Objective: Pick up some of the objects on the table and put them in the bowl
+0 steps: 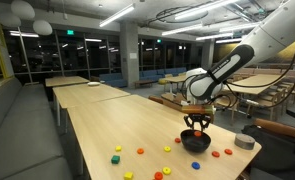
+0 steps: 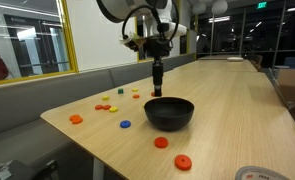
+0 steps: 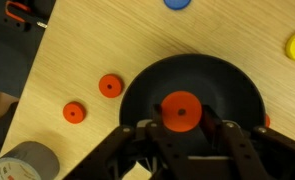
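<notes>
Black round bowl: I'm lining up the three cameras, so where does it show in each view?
In an exterior view: the round shallow black bowl sits low, right of centre, under the pincer.
In an exterior view: the bowl sits mid-frame, slightly low.
Wrist view: the bowl fills the centre, beneath the pincer shut on an orange disc.
Shared landmark: the grey tape roll, seen in all three.

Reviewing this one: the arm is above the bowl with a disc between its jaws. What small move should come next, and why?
Probably open the jaws. The gripper hangs just above the bowl. In the wrist view its jaws look shut on an orange disc that sits over the bowl's middle, well inside the rim. Letting go here should drop the disc into the bowl without any further travel.
</notes>
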`<state>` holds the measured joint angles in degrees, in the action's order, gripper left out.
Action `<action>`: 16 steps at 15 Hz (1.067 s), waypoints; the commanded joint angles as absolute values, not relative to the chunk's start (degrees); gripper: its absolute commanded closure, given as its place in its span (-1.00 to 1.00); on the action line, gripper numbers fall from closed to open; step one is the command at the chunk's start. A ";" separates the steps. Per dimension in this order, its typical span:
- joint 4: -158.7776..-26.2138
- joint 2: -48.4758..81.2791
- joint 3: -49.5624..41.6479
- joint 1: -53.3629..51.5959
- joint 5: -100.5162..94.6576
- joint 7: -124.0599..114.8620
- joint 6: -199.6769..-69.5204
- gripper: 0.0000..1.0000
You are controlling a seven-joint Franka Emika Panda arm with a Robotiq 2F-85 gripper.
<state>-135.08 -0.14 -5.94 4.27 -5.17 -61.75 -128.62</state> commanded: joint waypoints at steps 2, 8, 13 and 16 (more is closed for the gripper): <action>-133.58 1.51 -6.02 5.22 -4.65 -61.88 -128.35 -0.35; -130.91 3.87 -5.26 4.33 -3.51 -60.55 -128.30 -1.00; -123.40 7.12 -2.68 1.94 -1.81 -54.65 -128.74 -1.00; -115.99 11.59 -0.81 0.07 -0.72 -50.06 -127.55 -1.00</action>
